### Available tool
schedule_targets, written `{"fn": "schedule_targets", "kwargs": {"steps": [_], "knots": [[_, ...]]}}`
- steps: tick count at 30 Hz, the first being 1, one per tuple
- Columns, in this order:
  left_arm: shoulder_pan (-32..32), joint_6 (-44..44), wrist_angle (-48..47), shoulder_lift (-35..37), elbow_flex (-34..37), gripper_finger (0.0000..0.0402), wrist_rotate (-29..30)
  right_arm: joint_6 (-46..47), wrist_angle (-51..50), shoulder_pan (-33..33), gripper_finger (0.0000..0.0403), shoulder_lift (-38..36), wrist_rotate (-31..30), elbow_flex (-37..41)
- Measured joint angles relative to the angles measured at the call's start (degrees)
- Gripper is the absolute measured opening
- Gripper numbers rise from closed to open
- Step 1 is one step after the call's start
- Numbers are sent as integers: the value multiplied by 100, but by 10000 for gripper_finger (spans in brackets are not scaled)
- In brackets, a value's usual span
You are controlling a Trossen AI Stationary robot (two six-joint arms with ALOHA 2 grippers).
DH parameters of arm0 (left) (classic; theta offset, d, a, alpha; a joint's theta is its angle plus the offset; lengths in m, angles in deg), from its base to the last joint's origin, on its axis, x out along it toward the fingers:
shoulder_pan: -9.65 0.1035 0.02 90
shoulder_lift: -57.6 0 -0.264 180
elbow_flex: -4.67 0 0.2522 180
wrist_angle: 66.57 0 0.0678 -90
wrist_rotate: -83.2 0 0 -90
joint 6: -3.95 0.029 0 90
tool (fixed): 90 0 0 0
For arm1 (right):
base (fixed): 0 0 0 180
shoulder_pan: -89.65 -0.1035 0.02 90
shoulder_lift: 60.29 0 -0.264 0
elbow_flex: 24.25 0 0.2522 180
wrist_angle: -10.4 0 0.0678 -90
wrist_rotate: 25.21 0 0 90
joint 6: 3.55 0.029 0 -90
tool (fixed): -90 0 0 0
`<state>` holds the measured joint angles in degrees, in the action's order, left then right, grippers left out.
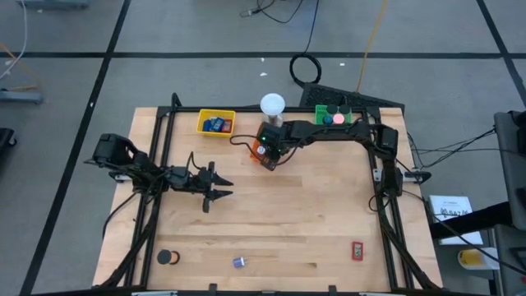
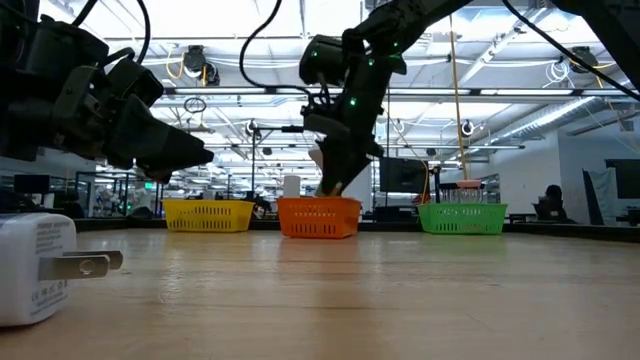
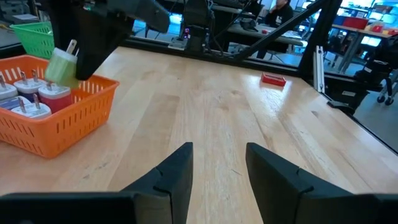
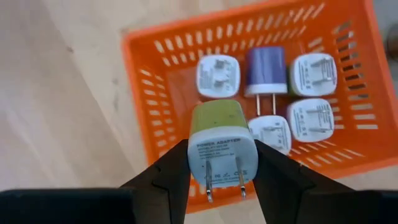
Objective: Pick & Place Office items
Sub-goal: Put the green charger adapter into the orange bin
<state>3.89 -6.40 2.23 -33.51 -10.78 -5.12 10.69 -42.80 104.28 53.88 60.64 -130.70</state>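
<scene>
Right gripper [image 4: 222,163]: we see it clenched on green charger [image 4: 221,144]
Orange tray [image 4: 155,106]: directly below it
Left gripper [image 3: 217,171]: released, well apart

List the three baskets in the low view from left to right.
yellow basket → orange basket → green basket

We see three baskets in row along far table edge – middle basket [image 4: 186,74] holds adapters [image 4: 217,74]. Right gripper [image 4: 222,163] above its near rim, power adapter [image 4: 222,146] between fingers. Left gripper [image 1: 215,186] over table's left-centre, well apart. Another adapter [image 2: 35,268] near front edge.
</scene>
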Motion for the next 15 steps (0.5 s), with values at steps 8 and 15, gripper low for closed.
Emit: {"fn": "schedule_targets", "kwargs": {"steps": [8,15], "knots": [[0,-7,0,0,0,147,-1,-17,-15,13,137,9,-1,6],[0,-9,-2,0,0,147,-1,-42,-26,15,137,9,1,6]]}}
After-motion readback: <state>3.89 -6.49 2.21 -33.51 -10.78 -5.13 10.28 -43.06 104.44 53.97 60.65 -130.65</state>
